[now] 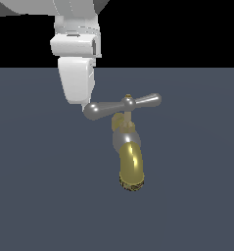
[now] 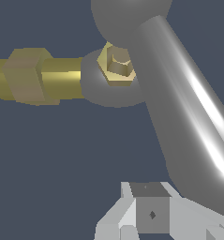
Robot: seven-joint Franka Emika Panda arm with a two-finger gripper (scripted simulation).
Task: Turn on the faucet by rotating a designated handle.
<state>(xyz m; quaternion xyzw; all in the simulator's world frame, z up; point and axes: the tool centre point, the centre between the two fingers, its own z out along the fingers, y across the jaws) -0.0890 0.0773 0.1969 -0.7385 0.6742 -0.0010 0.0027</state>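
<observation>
A flat, dull slate-blue surface (image 1: 40, 196) fills the lower three quarters of the exterior frame, plain and unmarked. Above it, across the top of the frame, runs a solid black backdrop (image 1: 177, 29), meeting the surface along a straight horizontal line.

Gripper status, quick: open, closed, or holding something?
Gripper: cannot be told. Its fingers sit right beside one end of the handle, but no clamp on it is visible.
</observation>
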